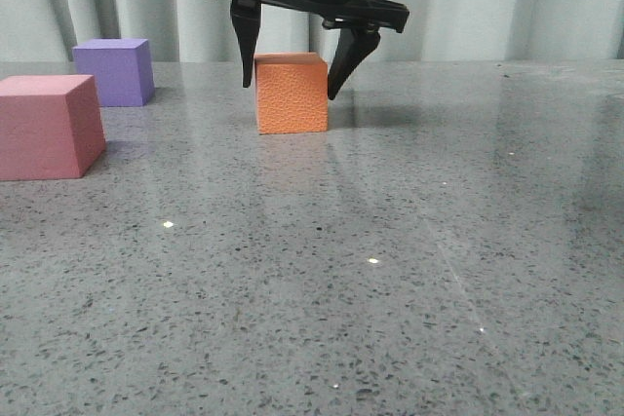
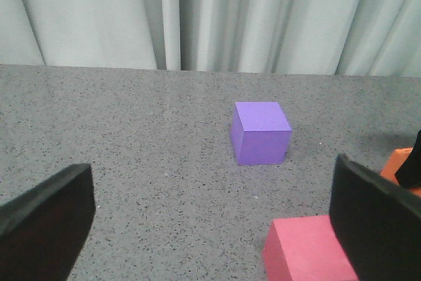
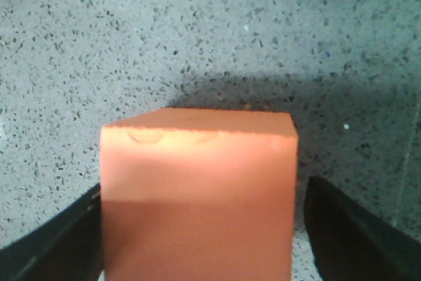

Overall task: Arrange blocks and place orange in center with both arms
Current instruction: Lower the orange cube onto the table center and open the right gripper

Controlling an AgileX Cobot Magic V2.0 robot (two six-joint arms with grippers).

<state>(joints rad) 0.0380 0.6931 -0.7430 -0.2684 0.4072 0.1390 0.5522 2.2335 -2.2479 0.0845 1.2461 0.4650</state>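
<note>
The orange cube (image 1: 292, 94) stands on the table at mid-depth, centre-left. My right gripper (image 1: 290, 91) hangs over it, open, with one finger on each side of the cube's upper part. In the right wrist view the orange cube (image 3: 197, 195) fills the space between the fingers (image 3: 355, 235), with a thin gap on one side. The pink-red cube (image 1: 49, 126) sits at the left edge and the purple cube (image 1: 117, 71) behind it. My left gripper (image 2: 210, 241) is open and empty, with the purple cube (image 2: 261, 132) ahead and the pink-red cube (image 2: 306, 251) beside one finger.
The grey speckled table (image 1: 390, 270) stretches to the front and right. Pale curtains (image 1: 507, 2) hang behind its far edge. A corner of the orange cube (image 2: 402, 162) shows at the edge of the left wrist view.
</note>
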